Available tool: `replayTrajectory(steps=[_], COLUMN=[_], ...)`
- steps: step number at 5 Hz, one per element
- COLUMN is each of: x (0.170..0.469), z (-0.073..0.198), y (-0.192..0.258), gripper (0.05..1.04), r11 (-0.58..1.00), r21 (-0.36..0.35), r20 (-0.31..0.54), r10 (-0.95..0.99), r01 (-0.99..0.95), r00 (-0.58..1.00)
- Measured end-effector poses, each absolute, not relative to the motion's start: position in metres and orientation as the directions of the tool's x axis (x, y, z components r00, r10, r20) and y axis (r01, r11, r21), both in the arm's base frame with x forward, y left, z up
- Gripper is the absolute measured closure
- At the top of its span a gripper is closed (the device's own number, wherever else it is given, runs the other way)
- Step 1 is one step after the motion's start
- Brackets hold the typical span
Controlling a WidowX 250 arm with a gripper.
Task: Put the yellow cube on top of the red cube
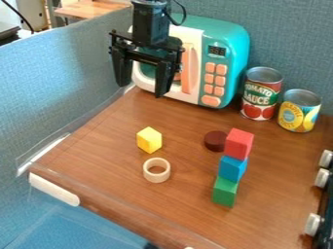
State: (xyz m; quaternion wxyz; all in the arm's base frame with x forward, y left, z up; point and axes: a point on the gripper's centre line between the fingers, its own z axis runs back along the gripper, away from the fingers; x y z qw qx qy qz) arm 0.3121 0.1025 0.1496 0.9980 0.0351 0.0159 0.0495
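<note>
The tool hangs above the far left part of the wooden tabletop, in front of the toy microwave, its two fingers spread well apart and pointing down. Nothing is pinched between them.

The yellow cube sits on the tabletop, nearer the left edge than the right, roughly midway between the far and near edges. Just beside it, on the side toward the near edge, a pale ring lies flat.

The red cube is the top of an upright stack of three, right of the middle of the tabletop. It rests on the blue cube, which rests on the green cube standing on the wood. The three are turned a little differently from one another. A dark red round block is near the stack, on the side toward the far edge.

The teal and white microwave stands at the far edge. To its right are a tomato sauce can and, beside that, a shorter can with a yellow and blue label, both upright. Pale knobs line the right edge.
</note>
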Motion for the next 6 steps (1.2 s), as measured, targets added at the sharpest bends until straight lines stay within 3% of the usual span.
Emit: replayTrajectory(steps=[2,5,6], x=[0.325,0.342,0.348], z=[0.114,0.100,0.083], y=[0.115,0.125,0.126], gripper=[0.083,0.083,0.083], r11=[0.994,0.995,0.995], r21=[0.090,0.083,0.077], r20=[-0.130,-0.148,-0.143], r10=[0.079,0.075,0.069], r01=[-0.068,-0.063,-0.059], r00=[0.988,0.986,0.987])
